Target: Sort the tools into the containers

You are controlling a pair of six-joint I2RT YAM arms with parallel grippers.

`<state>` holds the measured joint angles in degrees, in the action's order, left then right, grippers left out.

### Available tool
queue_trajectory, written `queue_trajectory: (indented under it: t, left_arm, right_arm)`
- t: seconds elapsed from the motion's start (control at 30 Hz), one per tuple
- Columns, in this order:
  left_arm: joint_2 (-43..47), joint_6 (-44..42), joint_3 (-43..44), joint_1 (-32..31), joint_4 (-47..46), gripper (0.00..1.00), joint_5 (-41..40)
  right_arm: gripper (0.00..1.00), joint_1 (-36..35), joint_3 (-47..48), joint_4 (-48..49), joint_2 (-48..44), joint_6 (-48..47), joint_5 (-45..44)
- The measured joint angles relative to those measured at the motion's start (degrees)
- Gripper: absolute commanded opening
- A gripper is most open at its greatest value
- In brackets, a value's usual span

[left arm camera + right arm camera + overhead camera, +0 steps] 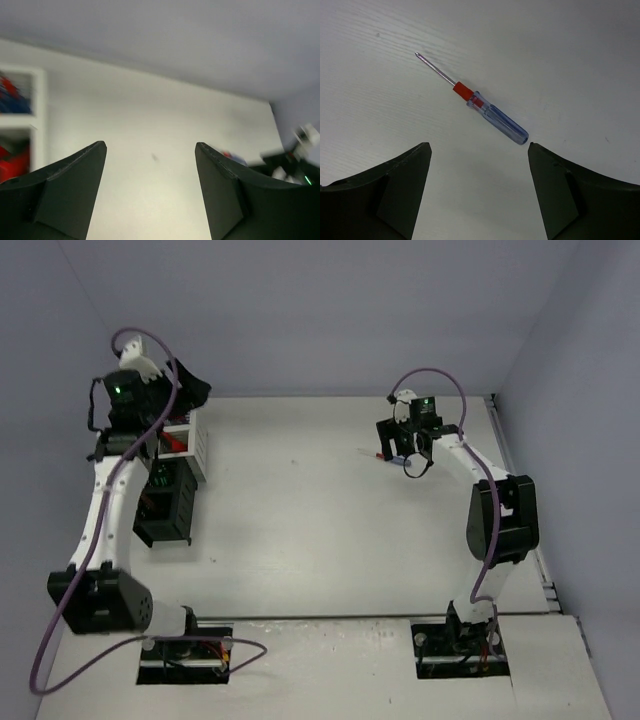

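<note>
A screwdriver (485,112) with a clear blue handle and a red collar lies flat on the white table, also visible in the top view (370,454). My right gripper (477,150) is open just above it, the handle end close to the right fingertip (540,160), nothing held. A white slatted bin (196,448) with red tools inside and a black bin (165,505) stand at the left. My left gripper (188,388) hovers over the far end of the bins, open and empty (150,147). The white bin's rim (37,100) shows red and blue tools.
The left arm crosses over the bins and hides part of the row. The table's right edge (520,480) runs next to the right arm. Blue walls close in the back and the right side. The right arm shows blurred in the left wrist view (295,160).
</note>
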<state>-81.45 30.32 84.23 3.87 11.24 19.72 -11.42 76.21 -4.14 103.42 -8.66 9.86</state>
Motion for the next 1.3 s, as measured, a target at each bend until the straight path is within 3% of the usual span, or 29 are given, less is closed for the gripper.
queue_trajectory:
  t: [0.33,0.57,0.67,0.97,1.13,1.3]
  left_arm:
    - [14.7,-2.8,-25.7,-18.5,6.9,0.69,5.8]
    - [20.3,-4.8,-31.6,-19.6,9.4,0.69,5.6]
    - [21.5,-5.0,-32.7,-19.6,9.4,0.69,5.5]
    - [21.5,-4.7,-33.5,-19.6,9.5,0.69,5.1]
    - [21.5,-3.1,-33.4,-19.6,9.5,0.69,4.3]
    - [21.4,0.3,-33.4,-19.6,9.2,0.69,4.3]
  right_arm:
    - [0.77,2.5,6.1,-3.0,13.6,-6.4,5.8]
    - [0.72,2.8,6.9,-3.0,16.5,-8.5,7.3]
    - [0.61,2.7,6.9,-3.0,16.6,-8.7,7.4]
    - [0.01,0.3,2.6,-0.7,14.2,-6.5,5.6]
    - [0.0,-5.2,-1.6,-0.6,10.9,-3.4,2.3]
    - [0.0,-15.2,-7.5,0.2,6.2,1.6,0.8]
